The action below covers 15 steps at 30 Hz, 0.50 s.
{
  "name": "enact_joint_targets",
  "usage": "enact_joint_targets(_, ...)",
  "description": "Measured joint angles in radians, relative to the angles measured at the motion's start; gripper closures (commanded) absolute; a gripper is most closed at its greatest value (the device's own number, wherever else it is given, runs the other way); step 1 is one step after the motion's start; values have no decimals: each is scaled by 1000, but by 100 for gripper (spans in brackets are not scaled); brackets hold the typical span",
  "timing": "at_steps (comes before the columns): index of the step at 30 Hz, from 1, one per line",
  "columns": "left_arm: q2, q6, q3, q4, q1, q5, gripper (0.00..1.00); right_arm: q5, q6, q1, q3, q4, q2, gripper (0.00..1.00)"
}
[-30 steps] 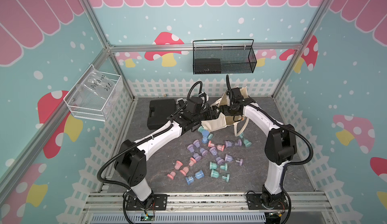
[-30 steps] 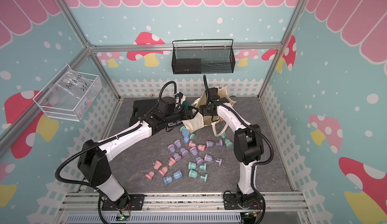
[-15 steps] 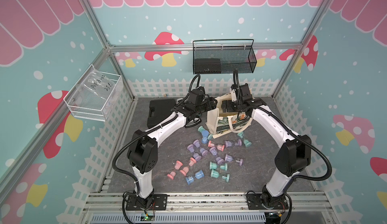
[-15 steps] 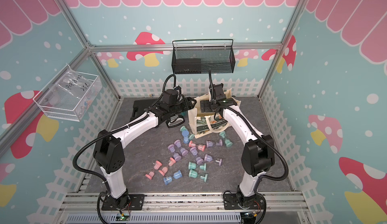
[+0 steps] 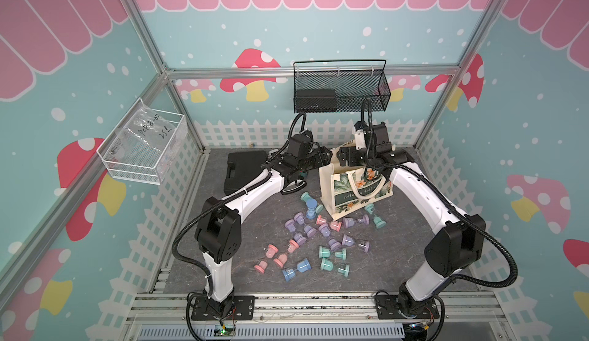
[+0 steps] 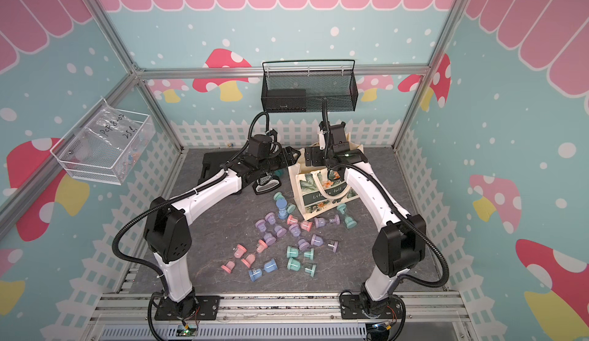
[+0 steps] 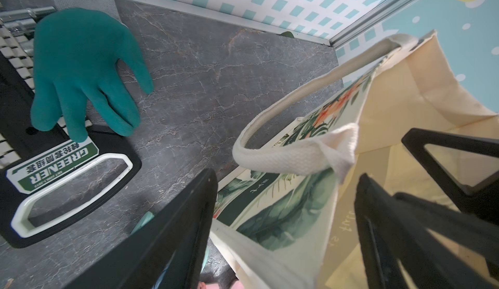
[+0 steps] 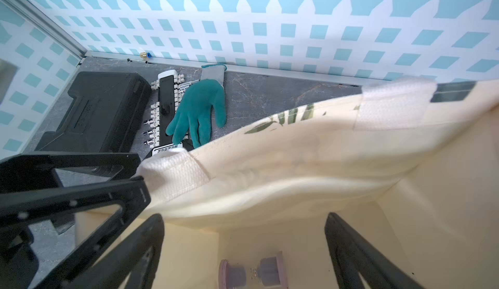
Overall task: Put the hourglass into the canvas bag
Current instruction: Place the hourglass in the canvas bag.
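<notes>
Right wrist view: one purple hourglass [image 8: 251, 272] lies inside the canvas bag [image 8: 297, 166].
Counter hourglasses [image 5: 324, 252]: about fourteen before bag.
Right gripper [image 8: 245, 217] jaws: spread, empty, above bag.
Left gripper [image 7: 286, 174] jaws: spread, straddling bag rim.

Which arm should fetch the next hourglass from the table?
Right. The right gripper hangs open and empty over the canvas bag, with one purple hourglass already inside. The left gripper straddles the bag's rim, probably steadying it, so it is less free to reach the loose hourglasses.
</notes>
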State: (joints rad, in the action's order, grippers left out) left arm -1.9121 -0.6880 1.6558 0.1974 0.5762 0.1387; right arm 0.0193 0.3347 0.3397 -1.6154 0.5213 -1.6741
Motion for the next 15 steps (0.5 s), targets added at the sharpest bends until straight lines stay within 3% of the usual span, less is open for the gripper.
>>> enact_joint_targets(4, 4, 12, 0, 0, 2, 0, 20, -12, 20, -8, 40, -43, 0, 14)
enact_joint_targets(8, 19, 24, -2, 0, 2, -8, 19, -16, 39, -13, 51, -66, -4, 25)
enact_joint_targets(15, 52, 37, -2, 0, 2, -15, 19, -8, 56, -13, 51, -98, -10, 32)
